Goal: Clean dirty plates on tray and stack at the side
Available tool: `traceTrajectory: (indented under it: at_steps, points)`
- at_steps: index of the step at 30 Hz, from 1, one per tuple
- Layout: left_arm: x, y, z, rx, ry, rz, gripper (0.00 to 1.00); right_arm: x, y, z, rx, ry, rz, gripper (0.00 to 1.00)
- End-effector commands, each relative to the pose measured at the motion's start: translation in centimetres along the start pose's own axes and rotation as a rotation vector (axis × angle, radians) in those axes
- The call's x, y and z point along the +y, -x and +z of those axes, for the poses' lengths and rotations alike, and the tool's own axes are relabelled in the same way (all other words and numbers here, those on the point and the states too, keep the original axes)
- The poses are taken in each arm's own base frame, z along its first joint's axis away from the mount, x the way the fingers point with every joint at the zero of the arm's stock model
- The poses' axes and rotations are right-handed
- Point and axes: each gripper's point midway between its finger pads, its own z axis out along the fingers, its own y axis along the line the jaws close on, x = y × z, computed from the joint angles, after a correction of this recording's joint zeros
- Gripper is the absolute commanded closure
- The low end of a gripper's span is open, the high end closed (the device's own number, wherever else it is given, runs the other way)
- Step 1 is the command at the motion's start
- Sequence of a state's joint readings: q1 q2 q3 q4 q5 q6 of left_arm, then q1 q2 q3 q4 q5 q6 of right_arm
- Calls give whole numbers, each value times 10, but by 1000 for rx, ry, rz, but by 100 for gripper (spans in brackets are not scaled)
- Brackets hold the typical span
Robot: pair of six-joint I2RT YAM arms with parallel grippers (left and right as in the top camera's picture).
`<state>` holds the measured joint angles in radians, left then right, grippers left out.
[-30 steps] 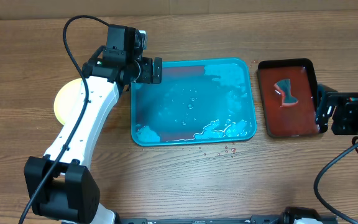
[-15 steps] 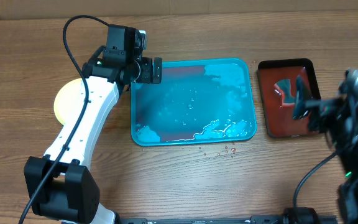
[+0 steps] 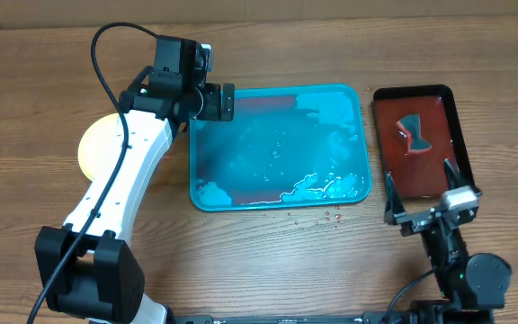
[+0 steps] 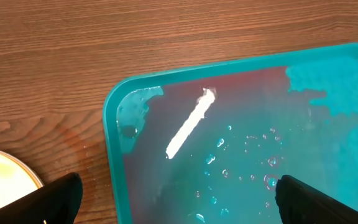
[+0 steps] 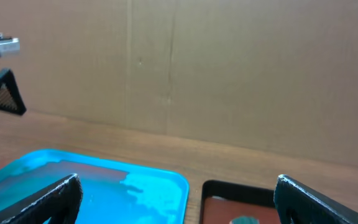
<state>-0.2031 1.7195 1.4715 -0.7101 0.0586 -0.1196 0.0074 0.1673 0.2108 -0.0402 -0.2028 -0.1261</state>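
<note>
You are holding the left gripper (image 3: 212,101) over the far left corner of the teal tray (image 3: 191,171), fingers spread wide and empty. The right gripper (image 3: 419,182) is pointing away from the near side, fingers wide too, beside the red tray (image 3: 458,117). A yellow plate (image 3: 92,144) is lying left of the tray, partly under the left arm (image 3: 124,171). The right arm (image 3: 461,265) is swinging in from the right edge; the left is staying put.
</note>
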Motion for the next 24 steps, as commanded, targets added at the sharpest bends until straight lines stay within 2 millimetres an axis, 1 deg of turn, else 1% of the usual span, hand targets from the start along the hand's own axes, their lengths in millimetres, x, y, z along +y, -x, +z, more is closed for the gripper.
traceTrajectory:
  at_steps: [1, 6, 10, 12, 14, 16, 24]
  points:
    - [2, 2, 2, -2, 9, 6, 0, 4, -21, -4, -26, 5, 2, 0]
    - [1, 2, 2, -2, 7, 8, 0, 4, -36, -5, -68, -3, -7, 0]
    - [1, 2, 2, -2, 8, 7, 0, -1, -44, -4, -31, -31, 2, 0]
    - [1, 2, 2, -2, 8, 7, 0, -1, -54, -4, 6, -35, 9, 0]
    - [2, 2, 2, -2, 8, 7, 0, 0, -68, -5, 64, -31, 21, 0]
    - [1, 2, 2, -2, 8, 7, 0, -3, -70, -5, 72, -47, 40, 0]
    - [2, 2, 2, -2, 8, 7, 0, -2, -69, -5, 70, -39, 40, 0]
